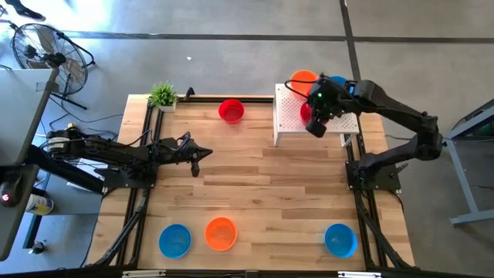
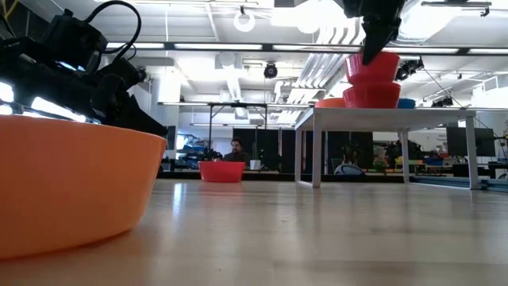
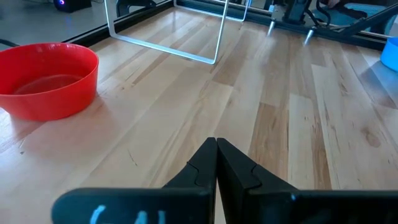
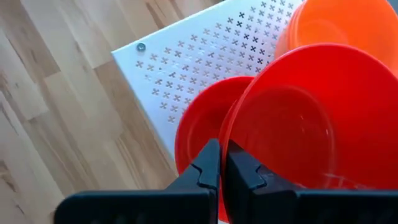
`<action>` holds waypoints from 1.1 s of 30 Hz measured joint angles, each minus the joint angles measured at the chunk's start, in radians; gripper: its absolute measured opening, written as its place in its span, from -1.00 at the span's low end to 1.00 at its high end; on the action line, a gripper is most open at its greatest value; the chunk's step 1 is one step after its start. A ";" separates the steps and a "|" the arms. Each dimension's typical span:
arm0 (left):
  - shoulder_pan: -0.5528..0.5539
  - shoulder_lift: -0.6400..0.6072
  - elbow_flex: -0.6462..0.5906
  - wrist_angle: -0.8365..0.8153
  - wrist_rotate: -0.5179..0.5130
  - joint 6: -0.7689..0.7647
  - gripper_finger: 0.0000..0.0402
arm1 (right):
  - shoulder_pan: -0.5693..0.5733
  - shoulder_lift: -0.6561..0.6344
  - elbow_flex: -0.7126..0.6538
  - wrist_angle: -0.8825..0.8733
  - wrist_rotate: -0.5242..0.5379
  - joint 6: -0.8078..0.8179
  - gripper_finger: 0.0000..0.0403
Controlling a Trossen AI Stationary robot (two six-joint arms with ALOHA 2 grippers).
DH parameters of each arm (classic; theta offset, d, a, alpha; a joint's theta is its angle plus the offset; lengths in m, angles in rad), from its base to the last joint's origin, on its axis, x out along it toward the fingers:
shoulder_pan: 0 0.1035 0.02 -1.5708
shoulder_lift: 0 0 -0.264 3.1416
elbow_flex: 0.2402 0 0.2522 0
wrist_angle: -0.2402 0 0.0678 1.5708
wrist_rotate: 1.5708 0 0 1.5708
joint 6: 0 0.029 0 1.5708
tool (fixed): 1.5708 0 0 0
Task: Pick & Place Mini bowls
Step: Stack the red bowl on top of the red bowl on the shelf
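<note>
My right gripper [image 4: 222, 152] hovers over the white perforated stand [image 1: 289, 116] at the table's far right, shut on a red mini bowl [image 4: 305, 118]. This bowl hangs right over a second red bowl [image 2: 371, 95] that stands on the stand. An orange bowl [image 1: 303, 79] and a blue bowl [image 1: 337, 81] sit at the stand's far side. Another red bowl [image 1: 231, 110] stands on the table near the far edge. My left gripper [image 1: 195, 162] rests shut and empty at the table's left. My right gripper pinches the red bowl's rim [image 4: 231, 127], one finger inside the bowl and one outside. The fingers come from above, pointing steeply down. The bowl hangs slightly tilted over the second red bowl [image 4: 199, 124]; whether the two touch I cannot tell.
Along the near edge stand a blue bowl [image 1: 174, 240], an orange bowl [image 1: 221, 233] and a blue bowl [image 1: 340, 239]. A small green plant [image 1: 163, 96] sits at the far left corner. Bare wood lies in the table's middle.
</note>
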 joint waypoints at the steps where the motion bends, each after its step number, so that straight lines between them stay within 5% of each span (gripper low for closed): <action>1: 0.000 0.000 0.000 0.000 0.000 0.000 -1.00 | -0.011 0.000 -0.005 0.005 -0.008 -0.009 -0.99; 33: 0.000 0.000 0.000 0.000 0.000 0.000 -1.00 | -0.065 0.000 -0.090 0.056 -0.092 -0.036 -0.96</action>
